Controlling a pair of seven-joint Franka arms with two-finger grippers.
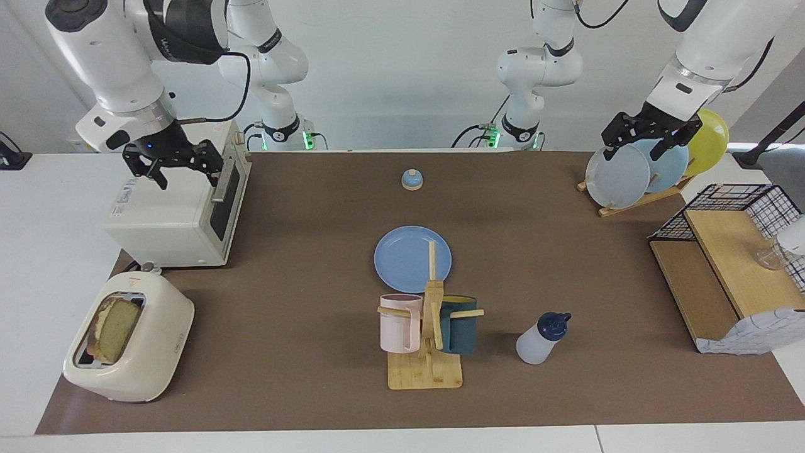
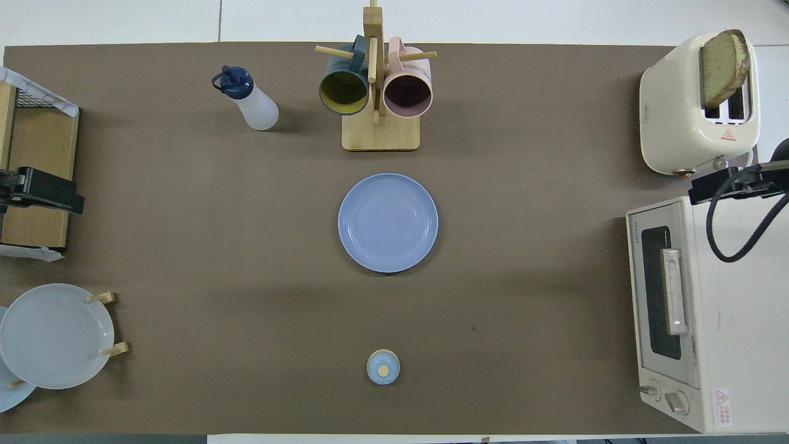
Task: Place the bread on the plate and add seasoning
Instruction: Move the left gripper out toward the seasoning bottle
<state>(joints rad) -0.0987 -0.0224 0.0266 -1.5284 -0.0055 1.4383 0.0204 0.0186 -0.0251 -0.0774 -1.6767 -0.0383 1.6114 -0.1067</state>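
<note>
The bread [image 1: 115,329] is sitting in a slot of the cream toaster [image 1: 129,340] at the right arm's end of the tabletop [image 1: 302,264], only its upper part poking out, the rest hidden inside. The blue plate [image 1: 412,258] lies flat mid-table with nothing on it, and from the facing view the wooden mug rack [image 1: 431,333] cuts off a bit of its rim. That rack holds a pink mug [image 1: 400,322] and a dark teal mug [image 1: 458,324]. The seasoning bottle [image 1: 541,338] stands just beside the rack, toward the left arm's end, looking tilted from both cameras. The right hand [image 1: 183,168] hangs over the white toaster oven [image 1: 179,214], fingers spread wide, holding nothing. The left hand [image 1: 648,139] is up in front of the plate rack [image 1: 635,200] with its pale plates, also wide open and empty; it covers part of them. From overhead both hands are mostly cut off at the frame edges. A small blue bell [image 1: 412,180] sits nearer the robots than the plate.
</note>
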